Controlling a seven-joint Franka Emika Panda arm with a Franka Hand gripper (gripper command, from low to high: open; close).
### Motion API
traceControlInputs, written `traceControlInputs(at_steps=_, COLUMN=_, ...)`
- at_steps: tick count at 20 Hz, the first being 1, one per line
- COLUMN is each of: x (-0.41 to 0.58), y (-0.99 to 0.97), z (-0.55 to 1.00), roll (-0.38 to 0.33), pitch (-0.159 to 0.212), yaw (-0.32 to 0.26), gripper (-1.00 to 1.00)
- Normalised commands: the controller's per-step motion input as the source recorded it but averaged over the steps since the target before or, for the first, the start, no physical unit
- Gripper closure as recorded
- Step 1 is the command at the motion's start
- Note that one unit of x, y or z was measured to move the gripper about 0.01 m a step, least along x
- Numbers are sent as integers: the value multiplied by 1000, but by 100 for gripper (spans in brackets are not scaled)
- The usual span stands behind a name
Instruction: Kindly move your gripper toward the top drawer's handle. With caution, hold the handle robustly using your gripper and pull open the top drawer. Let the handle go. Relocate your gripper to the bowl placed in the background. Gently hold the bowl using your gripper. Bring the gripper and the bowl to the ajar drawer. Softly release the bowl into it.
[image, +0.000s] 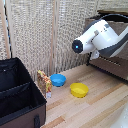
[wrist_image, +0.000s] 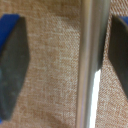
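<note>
In the wrist view we see the handle (wrist_image: 89, 65) as a pale metallic bar running between our two dark, blue-tipped fingers (wrist_image: 12, 70), with the woven brown face of the top drawer (wrist_image: 52, 65) behind it. The jaws stand apart: one finger is well clear of the bar, the other sits just beside it, and we cannot tell whether it touches. So the gripper (wrist_image: 65, 67) straddles the handle without clamping it.

In the exterior view our white and grey arm (image: 97, 37) reaches toward the dresser (image: 112, 65) at the exterior view's right, and the arm hides the gripper there. The bowl (image: 58, 79), bright blue, sits on the wooden table (image: 95, 107) near the reed screen, well apart from the arm. A yellow bowl (image: 79, 90) rests near it, toward the exterior view's right. A small printed box (image: 45, 82) stands upright just beside the blue bowl, next to a black case (image: 17, 92).
</note>
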Motion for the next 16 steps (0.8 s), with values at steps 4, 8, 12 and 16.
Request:
traceControlInputs(at_steps=4, x=211, y=601, z=120, roll=48, pitch=2, yaw=-33, gripper=-100)
traceControlInputs(at_steps=8, x=144, y=754, z=161, roll=71, pitch=47, yaw=-8, gripper=-100)
traceControlInputs(at_steps=12, x=266, y=570, z=201, roll=236, pitch=124, yaw=-76, gripper=-100)
traceControlInputs(at_steps=16, x=320, y=413, z=74, roll=301, pitch=142, yaw=-126, gripper=-100)
